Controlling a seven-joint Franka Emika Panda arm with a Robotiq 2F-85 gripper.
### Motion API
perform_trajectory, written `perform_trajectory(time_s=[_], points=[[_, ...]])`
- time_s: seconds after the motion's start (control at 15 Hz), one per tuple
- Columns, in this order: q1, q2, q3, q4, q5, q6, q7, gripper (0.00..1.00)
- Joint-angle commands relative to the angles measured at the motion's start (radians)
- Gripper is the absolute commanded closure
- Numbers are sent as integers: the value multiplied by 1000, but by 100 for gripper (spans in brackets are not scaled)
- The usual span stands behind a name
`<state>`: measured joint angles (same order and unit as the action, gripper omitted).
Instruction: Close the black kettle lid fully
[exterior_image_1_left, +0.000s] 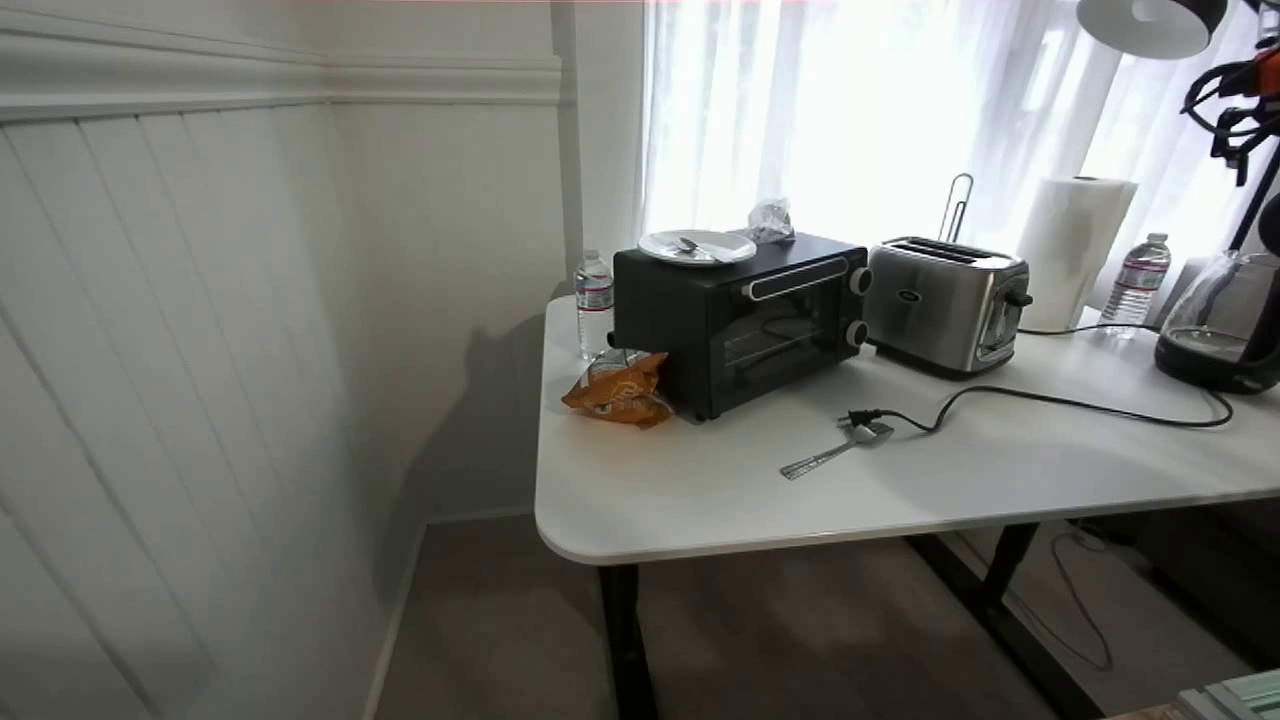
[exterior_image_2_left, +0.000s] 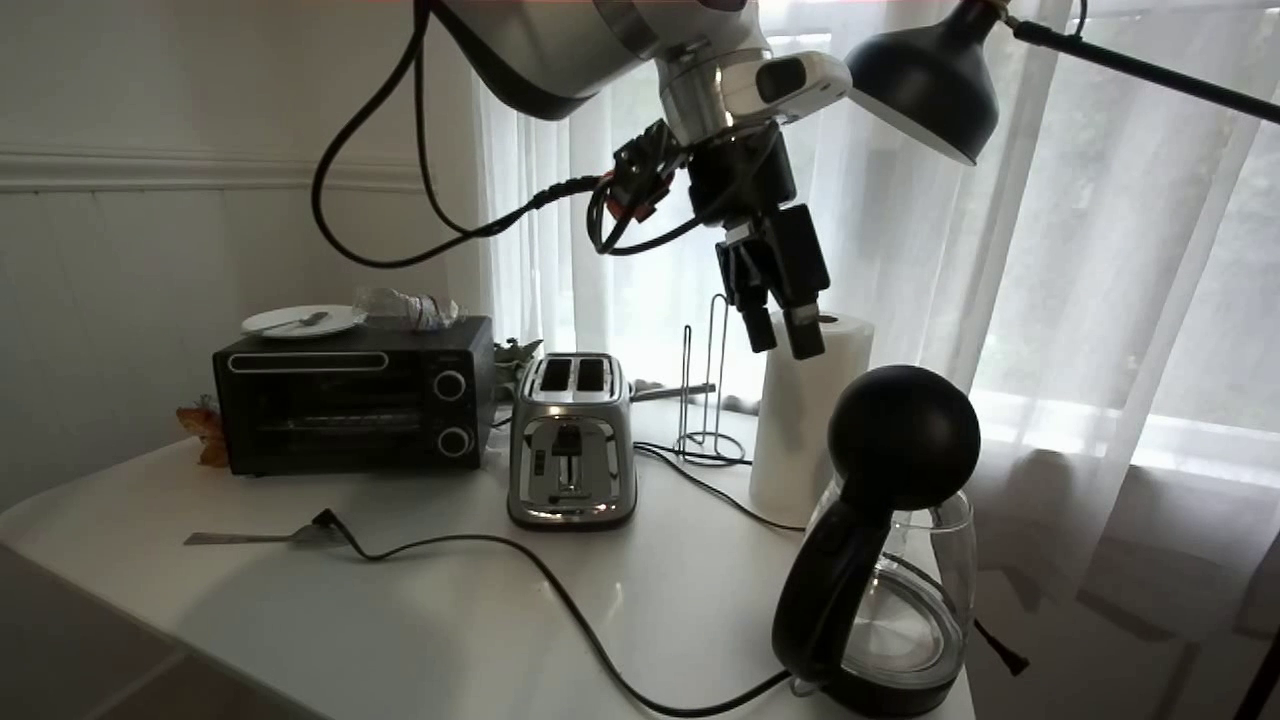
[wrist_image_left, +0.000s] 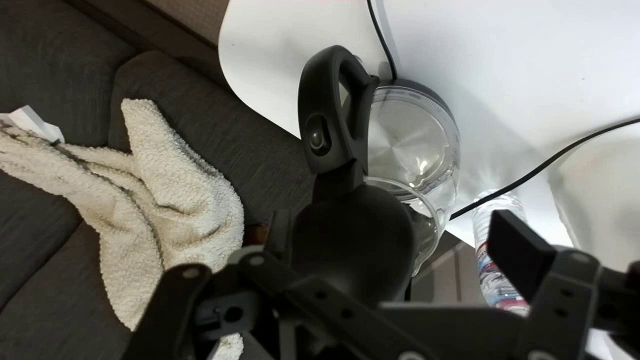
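The black kettle has a clear glass body, a black handle (exterior_image_2_left: 825, 590) and a dark base (exterior_image_1_left: 1215, 372). Its round black lid (exterior_image_2_left: 905, 435) stands raised and tilted up at the handle's top, leaving the glass mouth uncovered. In an exterior view the lid (exterior_image_1_left: 1270, 225) is cut by the right edge. My gripper (exterior_image_2_left: 783, 335) hangs above and to the left of the lid, with a gap between them. In the wrist view the gripper (wrist_image_left: 400, 245) is open, its fingers wide apart with nothing held. The lid (wrist_image_left: 355, 235) shows near the left finger, partly hidden by the gripper's linkage.
A silver toaster (exterior_image_2_left: 572, 460), a black toaster oven (exterior_image_2_left: 350, 400) and a paper towel roll (exterior_image_2_left: 805, 430) stand on the white table (exterior_image_2_left: 420, 620). A water bottle (wrist_image_left: 500, 260) stands near the kettle. The kettle's cord (exterior_image_2_left: 590, 630) crosses the table. A lamp (exterior_image_2_left: 930, 80) hangs above.
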<state>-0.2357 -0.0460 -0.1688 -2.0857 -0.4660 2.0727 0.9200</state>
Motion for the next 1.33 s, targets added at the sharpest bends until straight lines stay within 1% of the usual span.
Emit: perform_trajectory(time_s=[0.0,0.2,0.27,0.33,0.53,0.8,0.93,1.27], points=[[8,0,-8,2,0,-2,-1,0],[8,0,-8,2,0,-2,-1,0],[5,11,-11,9,-2,-9,-20,0],[1,25,-18,19,17,8,-46,0],[-10,73,-41,60,47,23,-128,0],[-30,151,-81,147,169,13,-304,0],[-39,187,-100,190,210,3,-375,0],[-65,272,-143,304,255,-38,-499,0]])
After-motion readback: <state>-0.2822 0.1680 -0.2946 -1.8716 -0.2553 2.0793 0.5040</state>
